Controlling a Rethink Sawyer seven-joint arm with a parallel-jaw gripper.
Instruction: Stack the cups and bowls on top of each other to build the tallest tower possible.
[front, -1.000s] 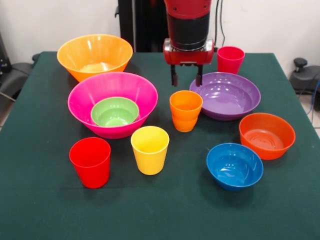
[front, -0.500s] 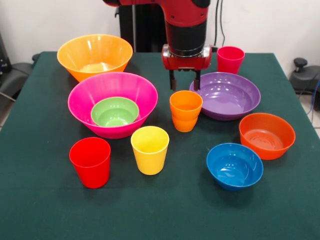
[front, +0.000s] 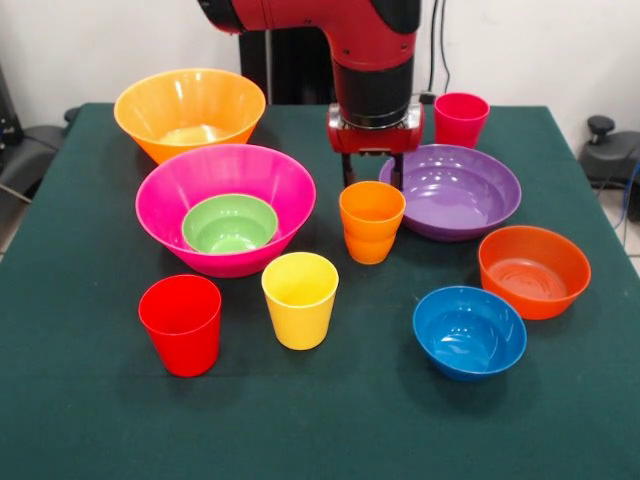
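Green bowl (front: 229, 222) inside pink bowl (front: 225, 175)

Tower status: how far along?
Done: only the small green bowl sits nested in the big hot-pink bowl. In hand: nothing held; the tool is open, poised just behind the orange cup. Left: that cup, the red, yellow and crimson-pink cups, and the other four bowls, all unstacked.
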